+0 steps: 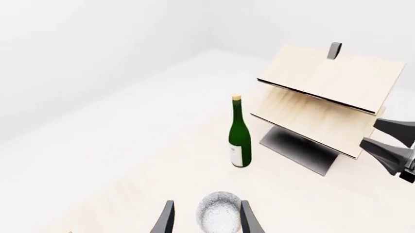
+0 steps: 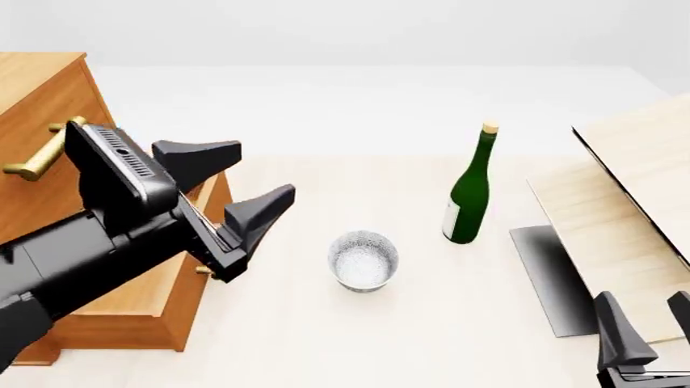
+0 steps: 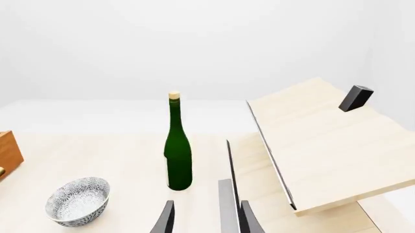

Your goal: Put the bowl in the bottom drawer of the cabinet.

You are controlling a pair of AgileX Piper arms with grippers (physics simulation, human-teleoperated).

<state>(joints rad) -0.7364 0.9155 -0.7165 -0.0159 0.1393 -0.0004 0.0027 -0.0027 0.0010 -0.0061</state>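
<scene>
The small speckled bowl (image 2: 363, 260) stands upright on the table, also seen in the left wrist view (image 1: 220, 213) and the right wrist view (image 3: 77, 200). My left gripper (image 2: 265, 170) hangs open to the left of the bowl, apart from it, fingers pointing toward it. The orange-brown cabinet (image 2: 32, 89) stands at the far left. Its bottom drawer (image 2: 140, 301) is pulled out beneath my left arm. At the near right, my right gripper (image 2: 644, 305) is open and holds nothing.
A green bottle (image 2: 471, 190) stands upright just right of the bowl. Pale wood boards (image 2: 636, 194) on a dark base (image 2: 550, 279) fill the right side. A brass handle (image 2: 32, 162) juts from an upper drawer.
</scene>
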